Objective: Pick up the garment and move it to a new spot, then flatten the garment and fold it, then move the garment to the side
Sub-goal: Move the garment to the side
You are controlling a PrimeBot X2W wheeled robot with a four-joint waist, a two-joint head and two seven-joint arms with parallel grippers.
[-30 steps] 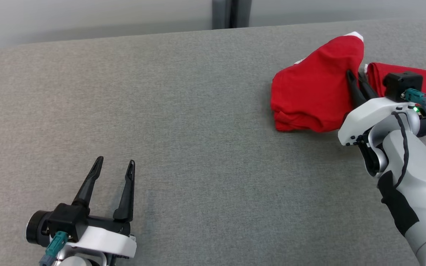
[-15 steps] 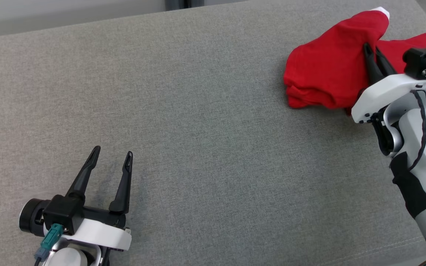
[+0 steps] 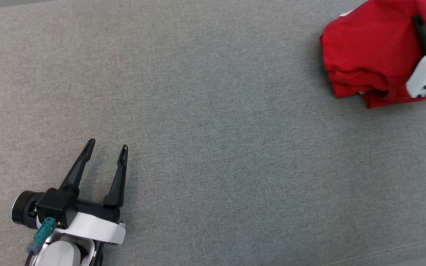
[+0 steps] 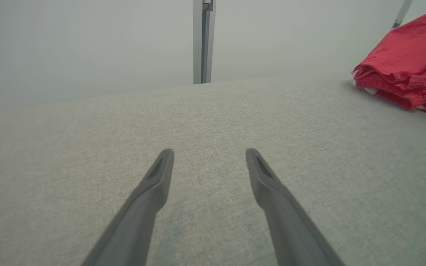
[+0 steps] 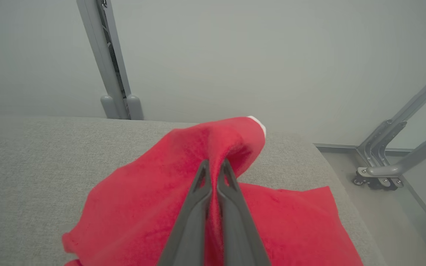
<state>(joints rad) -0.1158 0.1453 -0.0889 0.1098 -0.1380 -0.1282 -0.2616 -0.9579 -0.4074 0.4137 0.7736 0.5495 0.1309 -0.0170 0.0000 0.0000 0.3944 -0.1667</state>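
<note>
The red garment (image 3: 368,55) lies bunched and partly folded at the far right of the grey padded surface (image 3: 205,122). My right gripper (image 3: 424,22) is shut on a raised fold of the garment (image 5: 183,199), pinching the cloth between its two dark fingers (image 5: 198,207). One part of the cloth stands up as a peak with a white edge; another lies flat to the right. My left gripper (image 3: 106,145) rests open at the lower left, far from the garment (image 4: 409,70), with only bare surface between its fingers (image 4: 150,192).
A grey wall with a vertical metal post (image 4: 202,40) stands behind the surface. To the right of the surface's end, the floor holds a metal frame on casters (image 5: 379,173). The surface's right edge (image 5: 350,207) lies close to the garment.
The head camera has tilted down, so the background has shifted up. My right gripper still holds the cloth. My left gripper stays open but has moved a little.
</note>
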